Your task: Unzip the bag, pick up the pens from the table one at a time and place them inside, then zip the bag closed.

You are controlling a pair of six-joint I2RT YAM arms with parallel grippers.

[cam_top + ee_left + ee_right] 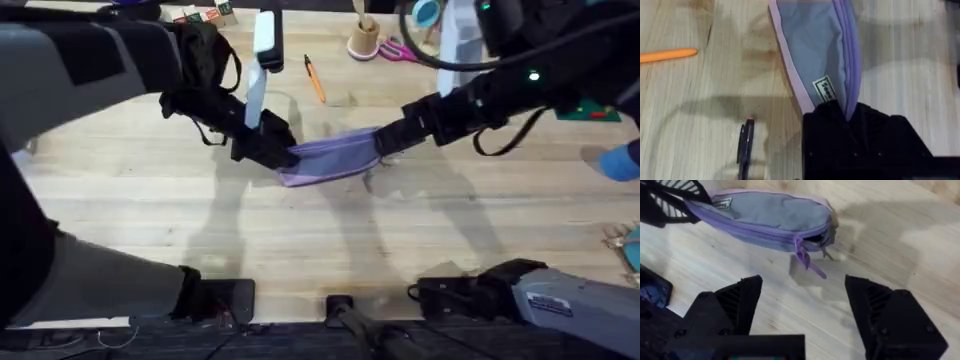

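Observation:
The lavender bag point(335, 157) is held up over the middle of the table point(300, 240), greyish side panel up. My left gripper point(280, 152) is shut on the bag's left end; the left wrist view shows that gripper point(840, 109) pinching the bag point(815, 50) just past its label. My right gripper point(385, 145) hovers at the bag's right end. In the right wrist view it point(805, 307) stands open, a short way from the purple zipper pull point(807, 262), touching nothing. The orange pen point(315, 80) lies behind the bag. A black pen point(745, 147) lies beside my left gripper.
A wooden cup point(365, 40) and pink-handled scissors point(400, 50) stand at the back of the table. A green mat point(590, 112) lies at the far right. Small blocks point(200, 15) sit at the back left. The front half of the table is bare wood.

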